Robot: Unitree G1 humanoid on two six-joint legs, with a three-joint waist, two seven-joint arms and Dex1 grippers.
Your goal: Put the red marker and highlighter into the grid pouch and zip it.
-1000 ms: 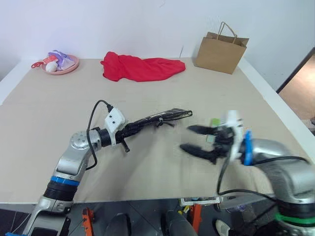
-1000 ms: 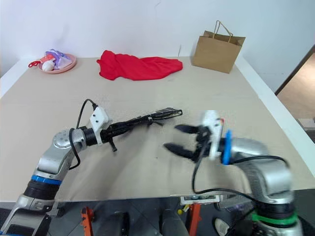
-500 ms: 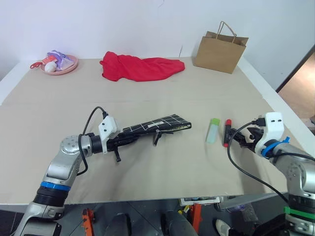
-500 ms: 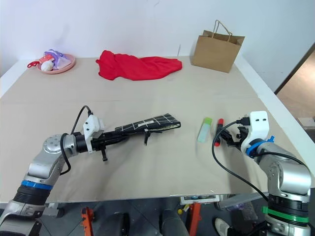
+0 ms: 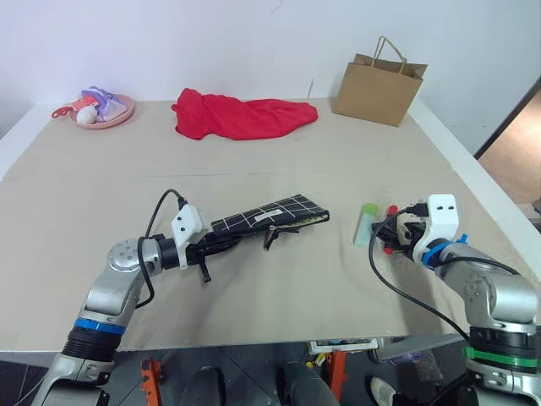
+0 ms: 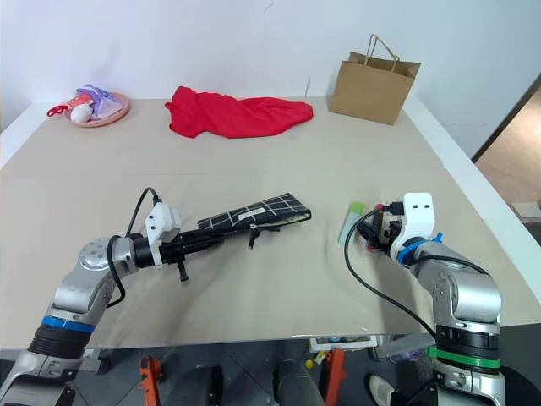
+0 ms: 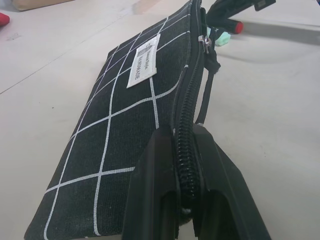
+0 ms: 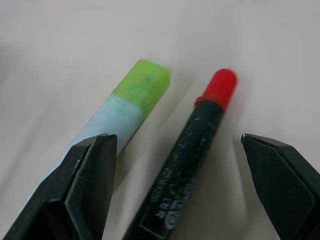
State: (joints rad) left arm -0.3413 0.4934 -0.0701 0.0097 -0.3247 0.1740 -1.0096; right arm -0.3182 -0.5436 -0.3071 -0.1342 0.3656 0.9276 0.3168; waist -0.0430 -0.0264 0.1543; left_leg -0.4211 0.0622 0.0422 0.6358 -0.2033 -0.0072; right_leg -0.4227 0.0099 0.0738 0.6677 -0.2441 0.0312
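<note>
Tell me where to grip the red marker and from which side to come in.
Grip the red marker across its dark barrel, below the red cap, coming down from above. It lies flat on the table, close beside the highlighter, so the open right gripper should probably shift to keep one finger between the two.

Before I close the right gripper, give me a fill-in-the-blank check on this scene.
1. The left gripper is shut on the ____ edge of the grid pouch.
2. The right gripper stands ____ around the red marker.
3. The highlighter has a ____ cap.
4. The pouch's small label is ____.

Missing words: zipper; open; lime-green; white
</note>
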